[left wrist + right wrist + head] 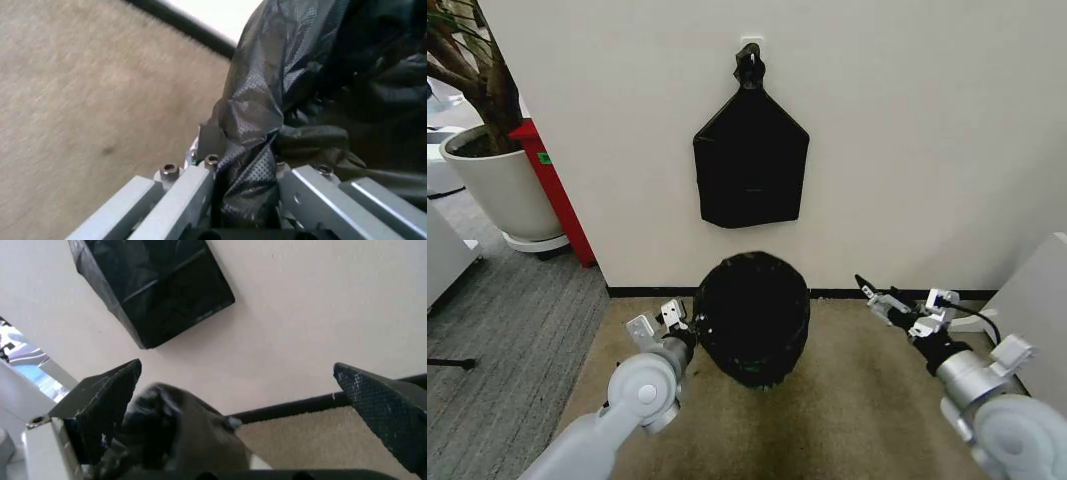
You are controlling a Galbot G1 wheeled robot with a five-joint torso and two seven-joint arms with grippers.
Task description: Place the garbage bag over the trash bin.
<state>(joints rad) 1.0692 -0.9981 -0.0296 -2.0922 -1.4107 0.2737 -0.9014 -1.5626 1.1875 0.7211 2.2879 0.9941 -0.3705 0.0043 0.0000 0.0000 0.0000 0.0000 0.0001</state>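
At the frame's centre the garbage bag (752, 315) covers the bin; your left gripper (679, 322) pinches its film, the right gripper (897, 300) stands wide open, so next pull the edge lower, I think.

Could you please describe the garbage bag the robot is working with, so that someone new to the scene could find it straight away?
Start at the cream wall ahead of the robot and drop to the tan carpet at its foot. There, between the two arms, the garbage bag forms a crinkly, glossy black mound, and the left gripper pinches a fold at its side. Unlike the flat, smooth black bundle hanging on the wall above, it is loose and rumpled.
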